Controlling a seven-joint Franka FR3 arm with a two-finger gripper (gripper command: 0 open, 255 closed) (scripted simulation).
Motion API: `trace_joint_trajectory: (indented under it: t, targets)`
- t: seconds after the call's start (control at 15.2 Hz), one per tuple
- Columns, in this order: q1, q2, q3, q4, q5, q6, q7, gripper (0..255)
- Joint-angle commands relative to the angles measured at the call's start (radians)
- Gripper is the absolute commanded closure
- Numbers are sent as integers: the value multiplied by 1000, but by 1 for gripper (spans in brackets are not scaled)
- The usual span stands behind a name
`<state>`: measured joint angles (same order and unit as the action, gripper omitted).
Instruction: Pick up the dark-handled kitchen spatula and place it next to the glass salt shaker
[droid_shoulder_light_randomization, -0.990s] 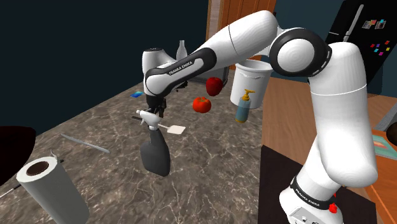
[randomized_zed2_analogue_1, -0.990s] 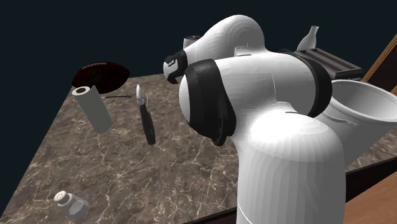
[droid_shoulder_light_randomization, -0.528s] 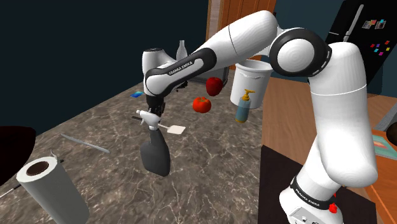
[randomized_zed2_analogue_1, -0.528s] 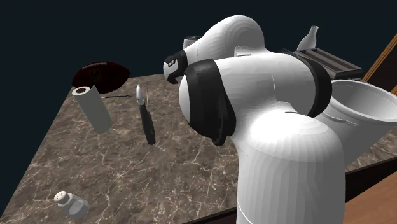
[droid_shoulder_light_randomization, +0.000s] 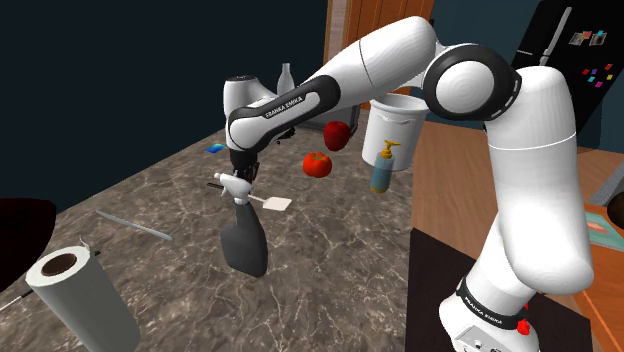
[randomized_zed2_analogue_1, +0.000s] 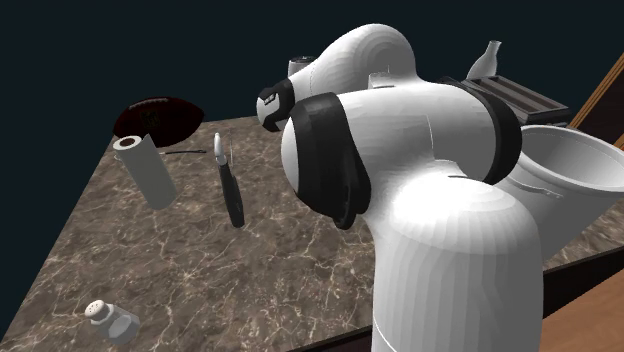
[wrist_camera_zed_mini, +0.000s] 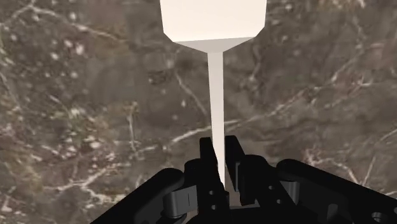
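Wrist view: the tool (wrist_camera_zed_mini: 219, 149) clasps the spatula (wrist_camera_zed_mini: 215, 83) by its shaft.

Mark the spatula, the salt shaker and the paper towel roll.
spatula (wrist_camera_zed_mini: 213, 19): wrist view, on its pale flat blade.
salt shaker (randomized_zed2_analogue_1: 121, 324): second exterior view, on its clear body.
paper towel roll (droid_shoulder_light_randomization: 90, 305): shoulder view, on its white side.
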<state>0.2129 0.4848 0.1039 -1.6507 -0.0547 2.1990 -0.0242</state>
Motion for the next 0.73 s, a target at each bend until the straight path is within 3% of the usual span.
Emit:
trace_joint_trajectory:
  t: [0.0, 0.66]
  targets:
    - [0, -6, 0, 5, 1, -11, 0, 255]
    - [-2, -56, 4, 67, 8, -122, -5, 255]
